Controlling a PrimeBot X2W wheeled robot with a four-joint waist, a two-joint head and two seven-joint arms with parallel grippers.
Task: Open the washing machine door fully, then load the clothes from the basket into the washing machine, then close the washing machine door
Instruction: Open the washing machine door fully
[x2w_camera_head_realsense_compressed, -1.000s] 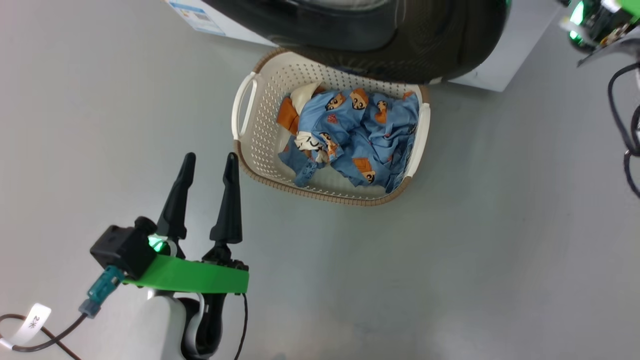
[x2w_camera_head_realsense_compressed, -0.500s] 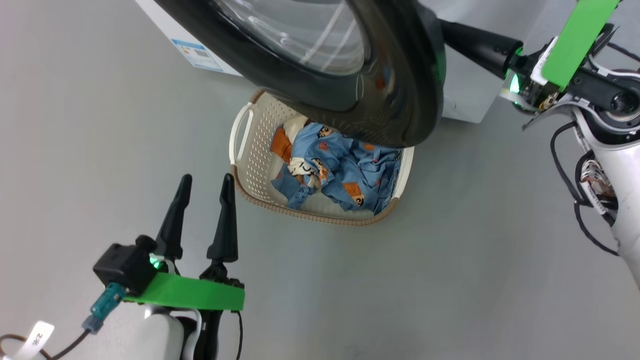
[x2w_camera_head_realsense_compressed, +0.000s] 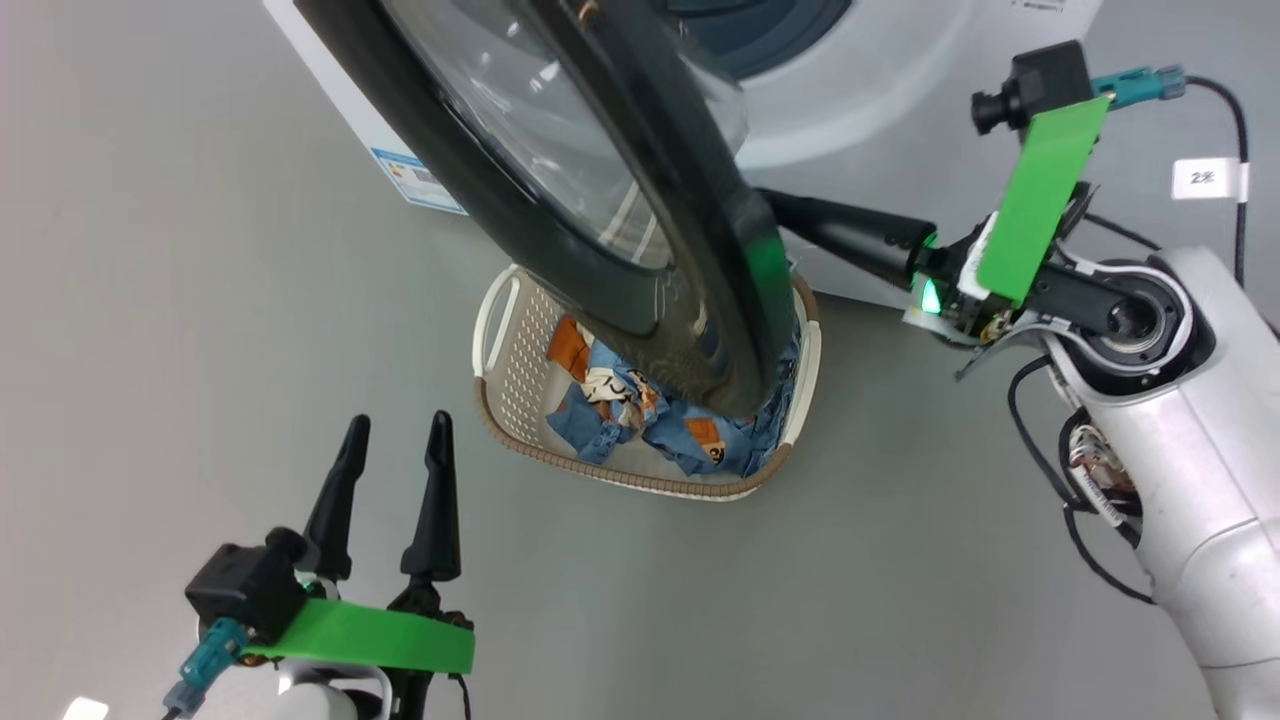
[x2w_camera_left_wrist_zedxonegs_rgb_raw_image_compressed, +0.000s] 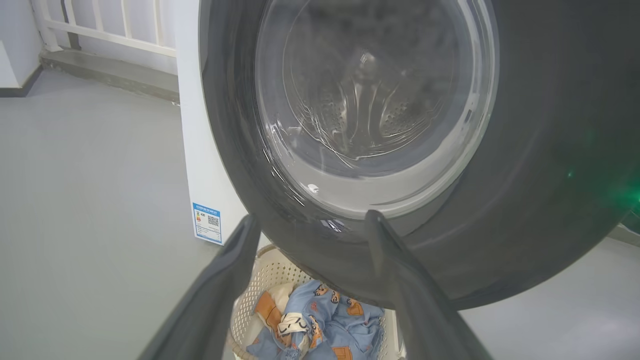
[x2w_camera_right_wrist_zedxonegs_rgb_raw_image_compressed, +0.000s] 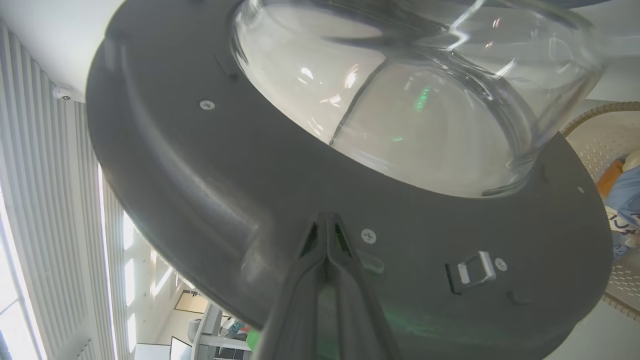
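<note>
Head view: the washing machine door (x2w_camera_head_realsense_compressed: 700, 290) stands swung out above the basket (x2w_camera_head_realsense_compressed: 500, 340) of clothes (x2w_camera_head_realsense_compressed: 700, 440) on the floor (x2w_camera_head_realsense_compressed: 200, 300); left end effector (x2w_camera_head_realsense_compressed: 395, 435) spread, near the basket; left wrist view: the door's glass ahead, the basket beneath; right wrist view: right end effector (x2w_camera_right_wrist_zedxonegs_rgb_raw_image_compressed: 327, 220) pressed together, tips at the door's inner rim.

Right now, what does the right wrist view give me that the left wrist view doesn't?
Right wrist view: the inner face of the washing machine door, its latch hook and screws, the shut right pincer with tips at the dark rim. Left wrist view: the door's outer face, the drum through the glass, the blue label sticker on the washing machine, the open left pincer. Both: the door, and the basket of clothes.
</note>
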